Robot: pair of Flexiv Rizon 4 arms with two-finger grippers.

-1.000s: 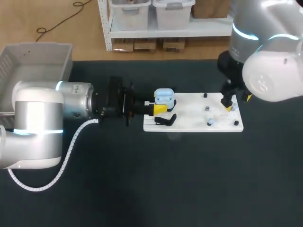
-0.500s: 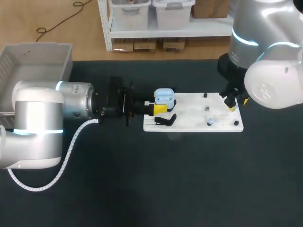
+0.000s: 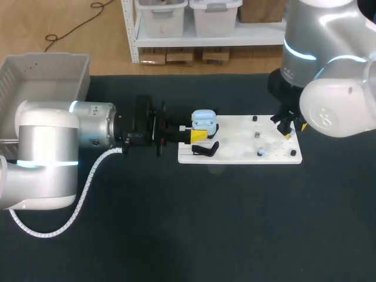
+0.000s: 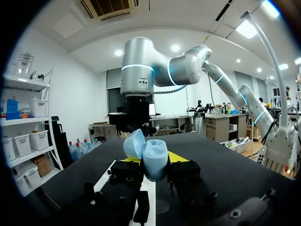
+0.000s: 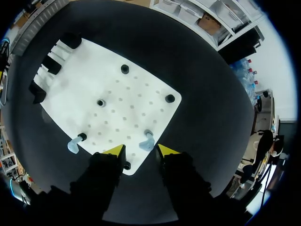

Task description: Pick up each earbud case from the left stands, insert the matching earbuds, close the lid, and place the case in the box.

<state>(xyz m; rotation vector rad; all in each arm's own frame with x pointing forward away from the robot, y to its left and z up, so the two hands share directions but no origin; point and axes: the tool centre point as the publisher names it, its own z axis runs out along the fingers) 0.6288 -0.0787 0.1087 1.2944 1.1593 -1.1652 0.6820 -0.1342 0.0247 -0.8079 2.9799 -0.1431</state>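
**Objects on the table, by count.**
One light-blue earbud case (image 3: pixel 203 119); two loose light-blue earbuds (image 5: pixel 147 141); one white pegboard (image 3: pixel 235 132); one grey box (image 3: pixel 44 82).

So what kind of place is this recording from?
Probably a robotics lab bench: a left arm and right arm over a black table, the left gripper holding an open earbud case at a white pegboard with earbuds on pegs.

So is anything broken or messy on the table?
Nothing stands out. The earbud case is held open in the left gripper, and the earbuds sit at their pegs on the white board below the right gripper.
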